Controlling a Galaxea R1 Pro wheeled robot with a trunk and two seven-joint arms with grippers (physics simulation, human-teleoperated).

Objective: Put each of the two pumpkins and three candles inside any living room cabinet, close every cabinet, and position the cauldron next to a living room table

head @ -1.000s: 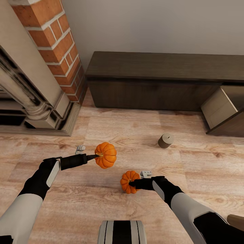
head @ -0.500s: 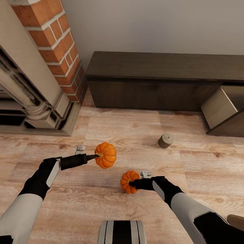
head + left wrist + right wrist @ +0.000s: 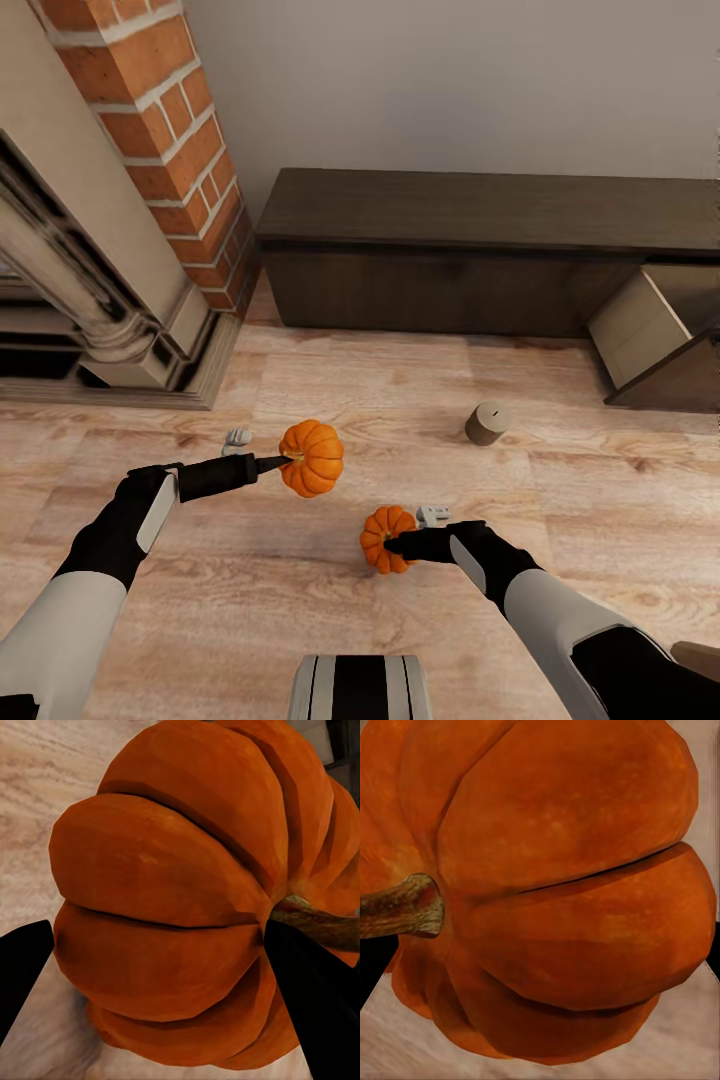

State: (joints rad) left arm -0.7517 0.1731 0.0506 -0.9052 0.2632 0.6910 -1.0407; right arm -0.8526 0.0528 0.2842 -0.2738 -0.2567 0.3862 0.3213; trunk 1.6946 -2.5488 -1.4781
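Camera has tilted slightly since the earlier frames: cabinet (image 3: 480, 250) and brick fireplace (image 3: 120, 200) sit a little lower in the head view; the arms hold the same pose, and the right pumpkin (image 3: 385, 538) reads marginally further right.

Left gripper (image 3: 285, 461) is clenched on the left pumpkin (image 3: 312, 458), fingers at the stem side; the pumpkin sits just ahead of the gripper tips. In the left wrist view the pumpkin (image 3: 187, 900) lies between two dark fingers (image 3: 311, 997), stem pointing toward one of them.

Right gripper (image 3: 390, 545) grasps the right pumpkin, which lies directly at its tips over the wood floor (image 3: 300, 620). In the right wrist view that pumpkin (image 3: 562, 892) is close up, stem to one side.

One candle (image 3: 487, 423) stands on the floor well ahead of the right gripper, between it and the cabinet. Cabinet door (image 3: 645, 325) at the far right end hangs open.
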